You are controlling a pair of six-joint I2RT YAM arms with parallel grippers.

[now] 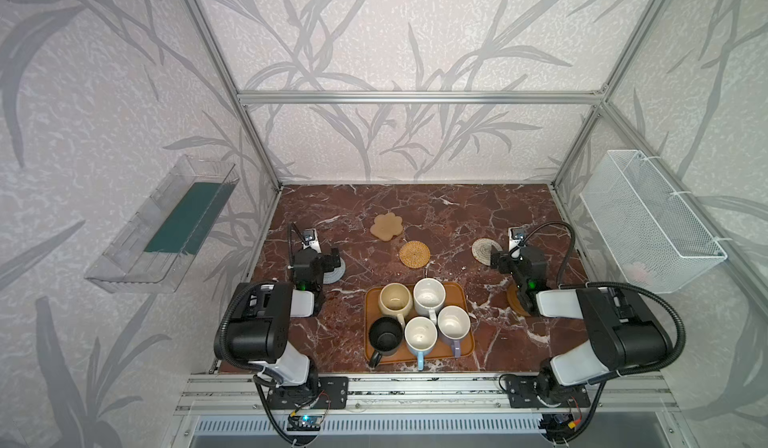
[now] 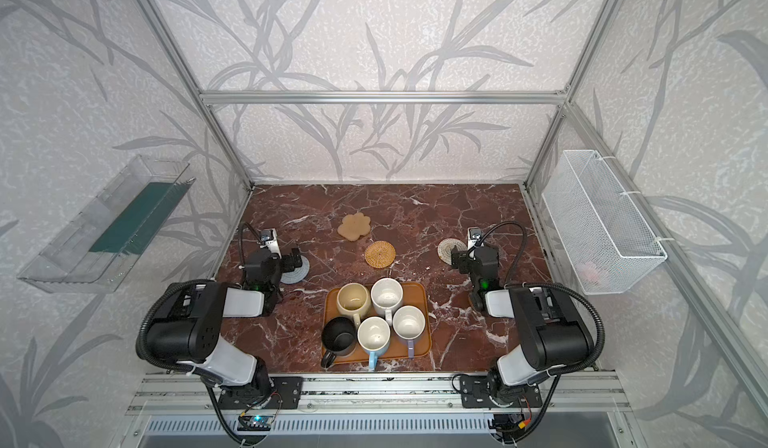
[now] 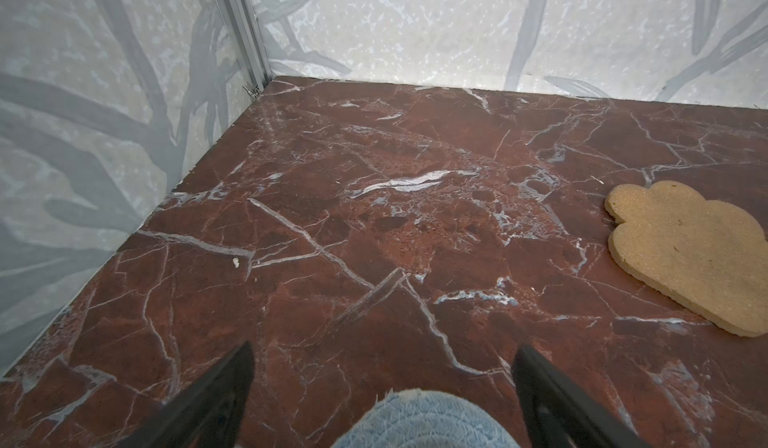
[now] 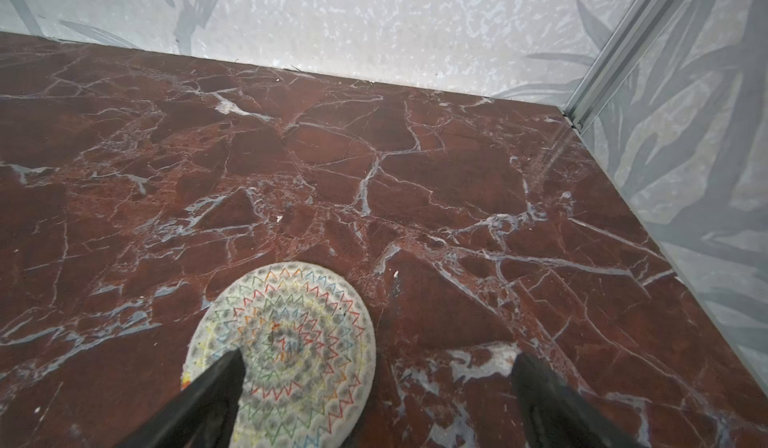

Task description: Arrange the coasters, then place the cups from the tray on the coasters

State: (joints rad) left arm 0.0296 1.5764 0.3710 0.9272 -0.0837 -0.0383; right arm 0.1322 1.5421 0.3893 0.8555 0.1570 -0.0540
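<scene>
Right, tray (image 1: 372, 298) sits near-centre on the tabletop (image 1: 415, 200), long axis side to side, roughly parallel to the front rail (image 1: 415, 385), slightly skewed. On it, upright, mouths up: beige cup (image 1: 395, 298) and speckled white cup (image 1: 429, 296) on the tray's far half, black cup (image 1: 385, 333), light blue cup (image 1: 420, 336) and lavender cup (image 1: 454, 325) on its near half. Handles all point toward the rail, the black one angled out past the tray's near left corner. Off the tray, lying flat: paw coaster (image 1: 387, 226) beyond the far edge, toes toward the back wall (image 1: 415, 155); rattan coaster (image 1: 414, 253) between paw and tray; rope coaster (image 1: 481, 248) off the far right corner; grey-blue coaster (image 1: 338, 273) off the far left corner; wooden disc (image 1: 512, 300) just right of the tray, mostly under the right forearm (image 1: 557, 302). Left gripper (image 3: 384, 346) has its jaws wide apart, holding nothing, over the grey-blue coaster's edge. Right gripper (image 4: 377, 353) is spread the same, holding nothing, one finger over the rope coaster; contact can't tell. Surface is red-brown marble with white veins; grey leaf wallpaper (image 1: 415, 30), aluminium frame (image 1: 415, 97), clear bin (image 1: 166, 225) on the wall left of the tray, wire basket (image 1: 648, 217) on the wall to its right. Right wrist view shows coloured zigzag stitching on the rope coaster, which reads plain whitish in both top views; the tray and its load show only in the top views
</scene>
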